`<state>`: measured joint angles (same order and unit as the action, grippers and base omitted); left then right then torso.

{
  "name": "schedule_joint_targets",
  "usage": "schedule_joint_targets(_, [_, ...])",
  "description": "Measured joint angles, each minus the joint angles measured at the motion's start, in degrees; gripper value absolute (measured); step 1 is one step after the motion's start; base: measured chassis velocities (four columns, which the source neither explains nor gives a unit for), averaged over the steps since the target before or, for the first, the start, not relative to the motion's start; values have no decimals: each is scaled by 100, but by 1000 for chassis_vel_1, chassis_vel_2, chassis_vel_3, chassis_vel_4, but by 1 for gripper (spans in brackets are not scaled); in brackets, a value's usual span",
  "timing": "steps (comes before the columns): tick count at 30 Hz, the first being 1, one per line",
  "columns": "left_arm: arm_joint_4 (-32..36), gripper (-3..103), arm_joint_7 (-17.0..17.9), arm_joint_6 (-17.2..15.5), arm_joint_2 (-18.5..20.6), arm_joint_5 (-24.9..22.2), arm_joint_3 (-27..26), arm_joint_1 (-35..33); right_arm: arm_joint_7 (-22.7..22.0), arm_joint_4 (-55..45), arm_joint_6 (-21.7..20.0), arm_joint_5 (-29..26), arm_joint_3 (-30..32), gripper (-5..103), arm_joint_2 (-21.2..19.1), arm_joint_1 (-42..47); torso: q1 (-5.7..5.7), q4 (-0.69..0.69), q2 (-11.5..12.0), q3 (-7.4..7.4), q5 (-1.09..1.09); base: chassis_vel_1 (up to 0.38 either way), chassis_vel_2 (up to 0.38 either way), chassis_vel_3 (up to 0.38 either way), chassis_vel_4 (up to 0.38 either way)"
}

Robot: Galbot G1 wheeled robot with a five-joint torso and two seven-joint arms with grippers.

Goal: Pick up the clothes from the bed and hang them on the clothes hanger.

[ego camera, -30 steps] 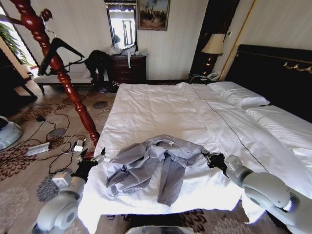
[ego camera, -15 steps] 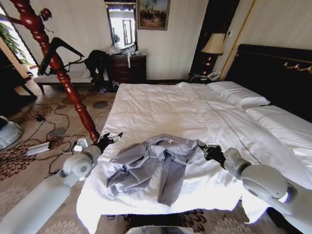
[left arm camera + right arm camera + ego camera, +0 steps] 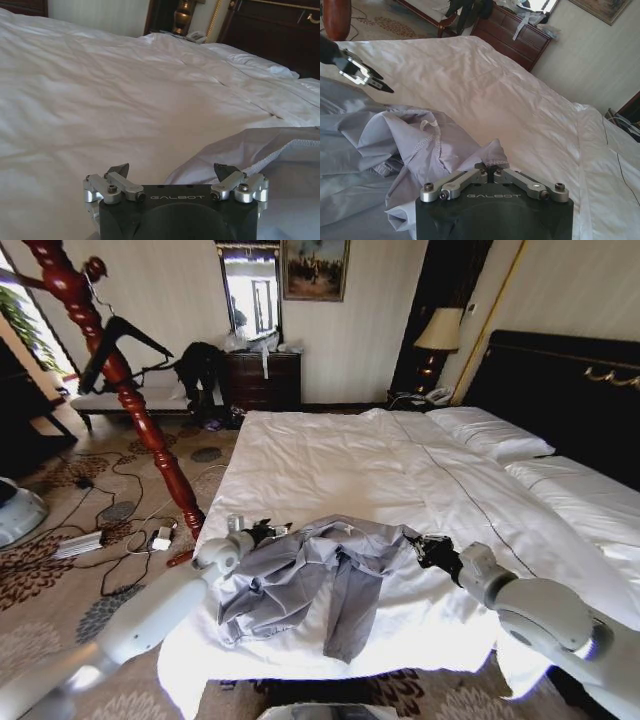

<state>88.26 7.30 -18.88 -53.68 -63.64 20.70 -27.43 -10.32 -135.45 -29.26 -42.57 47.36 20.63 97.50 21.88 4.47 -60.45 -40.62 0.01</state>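
Far off to the left of the grey jacket (image 3: pixel 315 570), the red coat stand (image 3: pixel 110 370) leans up over the carpet, and the black clothes hanger (image 3: pixel 122 340) dangles from it, empty, well apart from the bed (image 3: pixel 330 460). The jacket itself lies crumpled near the foot of the bed, on the white duvet.

The left gripper (image 3: pixel 262 531) has swung in fast: a second ago it hung beside the mattress edge, out over the carpet, and now it sits over the duvet at the jacket's left shoulder. Its fingers are spread wide, with nothing between them; from its own wrist camera the left gripper (image 3: pixel 172 172) shows one fingertip over bare sheet and the other just above a fold of grey cloth, so I judge it is lining up a grab and has not closed yet.

On the jacket's other side, the right gripper (image 3: pixel 432 552) has hardly shifted over the same second. Its fingers are pinched together on a bunched edge of the jacket, which its wrist camera shows plainly at the right gripper (image 3: pixel 491 172).

To my eye that means one corner is secured and the second hold is about to be made; the lift and the trip to the hanger are not yet begun.
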Motion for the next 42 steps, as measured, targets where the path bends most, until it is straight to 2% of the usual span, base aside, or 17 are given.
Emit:
schedule_joint_targets(2, [-96,95,-22,0,-71,1,76,90,-6,-7,-5,-14,6,1,2,0,0,-1,0,0,-1,0,0,0,0])
schedule_joint_targets(5, [-604,95,-129,2,-376,10,459,546,-49,-33,-32,-82,39,1,29,2,-1,1,-1,1,0,0,0,0,0])
schedule_joint_targets(9, [-968,94,-132,-13,-519,-2,604,709,-79,-55,-53,-95,58,1,56,19,0,0,0,0,0,0,0,0,0])
schedule_joint_targets(18, [-1177,93,-144,-147,-510,-158,697,581,-115,-45,-71,-115,24,1,75,-17,-1,-2,-1,1,-1,0,0,0,0])
schedule_joint_targets(21, [-1287,91,-141,-180,-534,-215,701,566,-121,-47,-73,-140,15,1,63,-48,-1,-1,-1,1,-1,0,0,0,0])
schedule_joint_targets(24, [-1666,84,-162,-179,-691,-247,655,602,-125,-48,-77,-168,24,1,45,-91,-1,-1,-1,0,-2,0,0,0,0])
schedule_joint_targets(26, [-1714,84,-166,-179,-718,-244,651,620,-127,-45,-78,-177,30,1,37,-95,-1,0,-1,1,-2,0,0,0,0])
schedule_joint_targets(28, [-1778,74,-184,-178,-757,-219,701,656,-144,-39,-85,-223,42,1,-10,-121,-1,1,-1,1,-1,0,0,0,0])
schedule_joint_targets(29, [-1778,74,-184,-178,-757,-219,701,656,-144,-39,-85,-223,42,1,-10,-121,-1,1,-1,1,-1,0,0,0,0])
schedule_joint_targets(33, [-1776,52,-186,-129,-746,-110,757,575,-176,-49,-100,-327,9,1,-39,-271,-1,-3,-1,1,-2,0,0,0,0])
schedule_joint_targets(35, [-1776,52,-180,-115,-750,-109,746,559,-177,-47,-101,-333,5,1,-40,-279,-1,-3,-1,1,-2,0,0,0,0])
schedule_joint_targets(37, [-1788,41,-168,-79,-773,-112,715,547,-177,-41,-103,-332,-6,1,-44,-275,-1,0,-1,1,-1,0,0,0,0])
schedule_joint_targets(38, [-1788,41,-168,-79,-773,-112,715,547,-177,-41,-103,-332,-6,1,-44,-275,-1,0,-1,1,-1,0,0,0,0])
schedule_joint_targets(41, [-1831,24,-162,-42,-802,-117,702,583,-170,-53,-108,-309,-12,1,-31,-229,-1,0,-1,1,-2,0,0,0,0])
schedule_joint_targets(42, [-1831,24,-162,-42,-802,-117,702,583,-170,-53,-108,-309,-12,1,-31,-229,-1,0,-1,1,-2,0,0,0,0])
